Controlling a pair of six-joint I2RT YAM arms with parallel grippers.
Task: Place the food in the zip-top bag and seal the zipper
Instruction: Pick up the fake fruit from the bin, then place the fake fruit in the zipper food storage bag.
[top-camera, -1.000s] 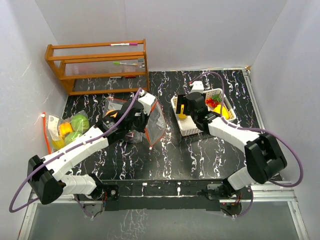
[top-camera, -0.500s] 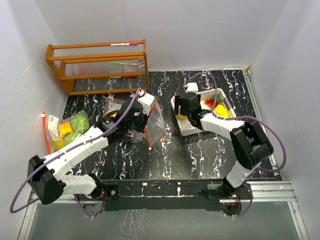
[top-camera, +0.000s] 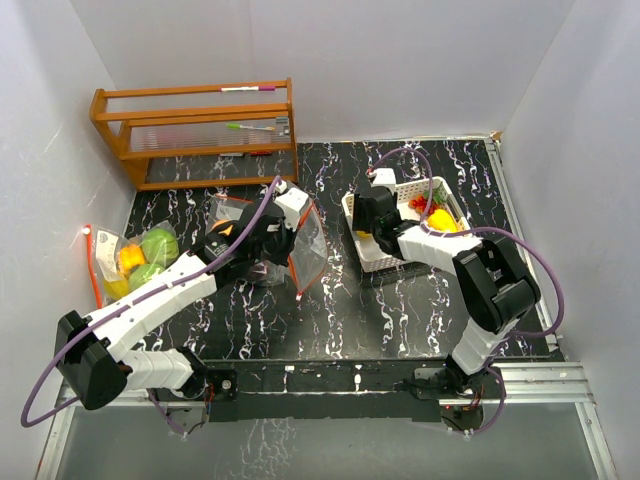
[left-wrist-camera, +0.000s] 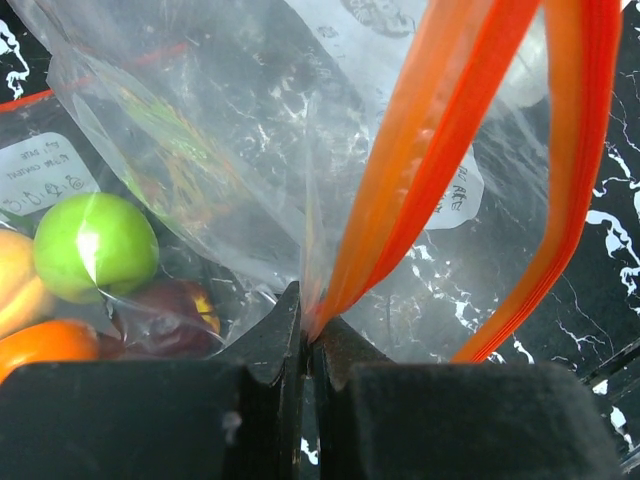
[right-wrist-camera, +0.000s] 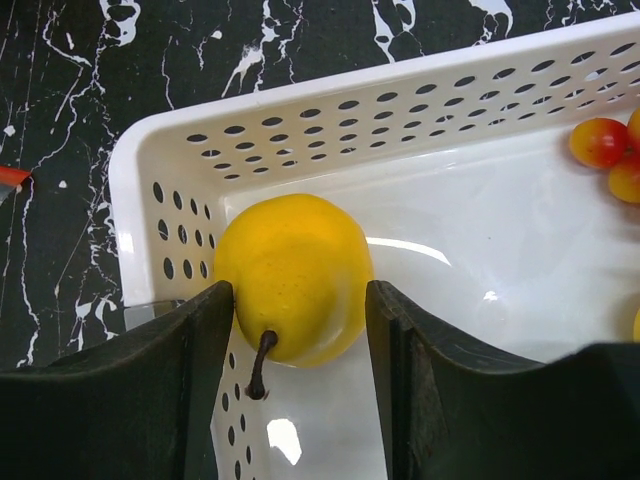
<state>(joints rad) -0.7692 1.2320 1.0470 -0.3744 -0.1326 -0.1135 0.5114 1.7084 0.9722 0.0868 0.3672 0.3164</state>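
**A:** Where is the bag (top-camera: 312, 243)?

**B:** About ten o'clock from the middle of the table (top-camera: 400, 310); it stands up off the surface with its mouth open; the left gripper (left-wrist-camera: 308, 328) has its jaws together on the orange zipper (left-wrist-camera: 420, 190), pinching one strip, while the other strip hangs free at three o'clock of it.

**A:** And the food?

**B:** Mostly in the basket (right-wrist-camera: 450, 110), at two o'clock from the middle; a pear (right-wrist-camera: 295, 265) sits in its corner nearest the bag; the right gripper (right-wrist-camera: 300, 300) has a finger on each side of it, and the jaws are still closing on the pear; its stem points at six o'clock in the wrist view.

**A:** Is it lifted?

**B:** No; red fruits (right-wrist-camera: 600, 142) lie well apart from it, at two o'clock in the same basket.

**A:** Anything else?

**B:** A second bag (top-camera: 120, 262) at nine o'clock, by the wall, with a green fruit (left-wrist-camera: 95, 245) and orange ones inside; a rack (top-camera: 195, 130) at eleven o'clock.
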